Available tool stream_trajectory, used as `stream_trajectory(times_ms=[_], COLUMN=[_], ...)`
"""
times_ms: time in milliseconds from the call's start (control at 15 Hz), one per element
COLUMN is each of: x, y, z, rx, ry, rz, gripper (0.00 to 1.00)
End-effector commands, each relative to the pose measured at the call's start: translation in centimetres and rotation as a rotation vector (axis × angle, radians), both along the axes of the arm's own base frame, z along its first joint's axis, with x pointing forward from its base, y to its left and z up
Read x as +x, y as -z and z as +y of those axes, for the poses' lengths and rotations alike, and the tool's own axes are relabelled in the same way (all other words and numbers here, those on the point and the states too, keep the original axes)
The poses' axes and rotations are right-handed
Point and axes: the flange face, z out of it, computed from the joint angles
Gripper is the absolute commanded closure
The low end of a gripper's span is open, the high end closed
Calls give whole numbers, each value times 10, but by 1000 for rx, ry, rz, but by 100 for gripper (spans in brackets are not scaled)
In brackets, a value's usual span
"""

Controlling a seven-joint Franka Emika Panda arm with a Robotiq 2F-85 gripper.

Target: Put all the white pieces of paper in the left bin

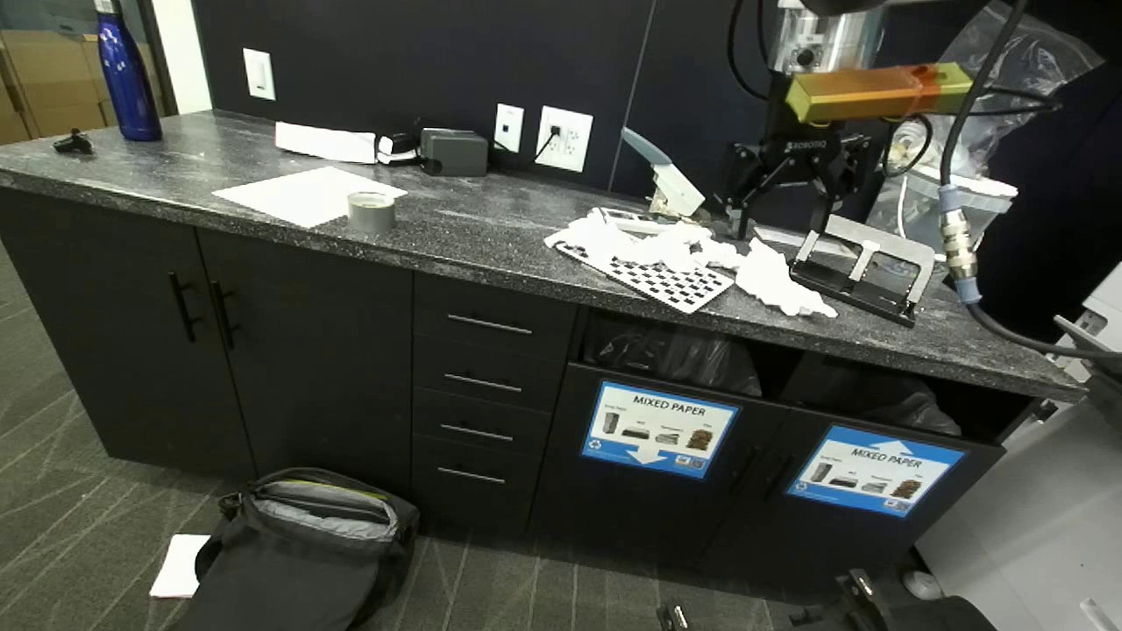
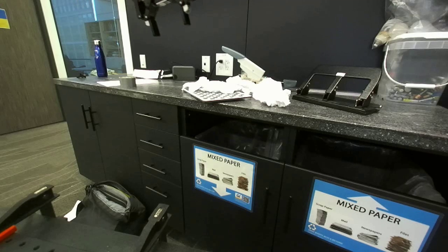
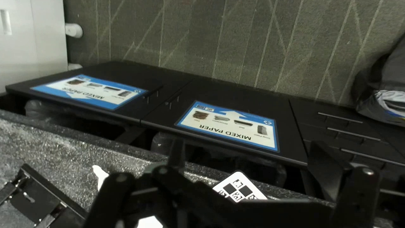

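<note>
Several crumpled white pieces of paper (image 1: 776, 279) lie bunched on the counter in both exterior views, some resting on the checkered mat (image 1: 679, 285). In the wrist view only bits of white paper (image 3: 100, 174) show past the gripper's linkage. Beneath the counter, beside the drawers, is the left bin (image 2: 224, 224), a dark front with a blue-and-white label and an open slot above it. My gripper (image 1: 780, 219) hangs over the counter, its fingers spread wide and holding nothing. An exterior view has the gripper (image 2: 170, 27) high at the top, well above the counter.
A black stand-like frame (image 2: 336, 89) sits right of the papers, and a clear bucket (image 2: 414, 70) beyond it. Behind them leans a white-and-grey handled tool (image 2: 243, 63). Farther left are a tape roll (image 1: 371, 213), a flat white sheet (image 1: 298, 197) and a blue bottle (image 1: 127, 79).
</note>
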Motion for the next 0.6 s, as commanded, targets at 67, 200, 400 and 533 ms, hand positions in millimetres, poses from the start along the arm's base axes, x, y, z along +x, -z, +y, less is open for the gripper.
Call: stream_trajectory(times_ms=[67, 200, 400, 533], x=[74, 102, 143, 166], y=[16, 28, 49, 71], z=[-90, -131, -173, -193], rx=[20, 57, 117, 145], ry=[-103, -140, -194, -221], rz=[15, 28, 57, 87], gripper=[0, 0, 0, 0])
